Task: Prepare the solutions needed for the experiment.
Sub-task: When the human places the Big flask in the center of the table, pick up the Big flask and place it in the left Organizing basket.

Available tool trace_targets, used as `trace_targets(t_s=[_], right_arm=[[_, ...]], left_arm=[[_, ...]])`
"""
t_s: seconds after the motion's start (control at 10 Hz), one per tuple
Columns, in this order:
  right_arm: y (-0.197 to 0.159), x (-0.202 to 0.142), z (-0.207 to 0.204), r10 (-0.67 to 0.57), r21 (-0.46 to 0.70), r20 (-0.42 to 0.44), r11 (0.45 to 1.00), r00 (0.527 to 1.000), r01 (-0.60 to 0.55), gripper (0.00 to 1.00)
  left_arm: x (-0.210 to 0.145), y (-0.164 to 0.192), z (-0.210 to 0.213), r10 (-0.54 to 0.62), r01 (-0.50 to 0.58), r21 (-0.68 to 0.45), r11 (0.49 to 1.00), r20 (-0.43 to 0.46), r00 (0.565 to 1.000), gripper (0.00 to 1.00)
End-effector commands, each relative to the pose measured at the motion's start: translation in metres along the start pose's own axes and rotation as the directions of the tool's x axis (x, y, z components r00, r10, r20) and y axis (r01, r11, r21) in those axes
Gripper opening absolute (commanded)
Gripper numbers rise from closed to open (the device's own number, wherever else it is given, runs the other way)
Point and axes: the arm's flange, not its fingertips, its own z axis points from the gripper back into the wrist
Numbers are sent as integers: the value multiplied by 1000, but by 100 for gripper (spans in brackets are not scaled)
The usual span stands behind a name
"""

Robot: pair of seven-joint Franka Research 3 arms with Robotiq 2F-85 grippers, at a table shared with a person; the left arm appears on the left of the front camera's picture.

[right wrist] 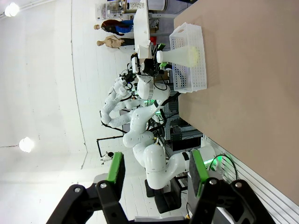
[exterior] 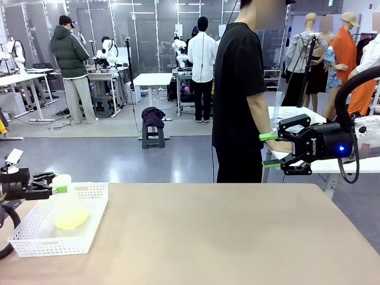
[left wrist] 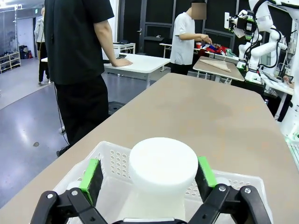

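The pale yellow-green liquid (exterior: 70,217) sits low in a frosted plastic flask (exterior: 66,208) inside the white perforated plastic basket (exterior: 35,240) at the desk's (exterior: 225,237) left end. Left tool (left wrist: 148,173) straddles the flask's white neck, pads spread wide, not squeezing (front view blurs this). Right tool (exterior: 268,151) hangs open, empty, above the desk's far right edge.

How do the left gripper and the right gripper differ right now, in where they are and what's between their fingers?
The left gripper sits low at the white basket, while the right gripper hangs high above the table's far edge. The left gripper's fingers straddle the white-capped flask holding yellow-green solution; the right gripper's fingers have nothing between them. Both are black with green pads and stand open.
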Motion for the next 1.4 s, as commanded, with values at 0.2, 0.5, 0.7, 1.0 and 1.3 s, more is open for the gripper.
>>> trace_targets(t_s=[0.2, 0.5, 0.7, 1.0, 1.3], right_arm=[[1, -1, -1, 5, 3, 9, 1000, 1000, -5, 70], [1, -1, -1, 5, 3, 9, 1000, 1000, -5, 70], [1, -1, -1, 5, 3, 9, 1000, 1000, -5, 70], [1, -1, -1, 5, 3, 9, 1000, 1000, -5, 70], [1, -1, -1, 5, 3, 9, 1000, 1000, -5, 70]], left_arm=[[-1, 1, -1, -12, 12, -9, 1000, 10, 1000, 100], [0, 0, 0, 0, 0, 0, 1000, 0, 1000, 100], [8, -9, 8, -48, 45, -41, 998, -79, 996, 100], [17, -20, 35, -64, 63, -14, 998, -107, 992, 100], [48, -38, 73, -83, 89, 48, 995, -117, 990, 100]])
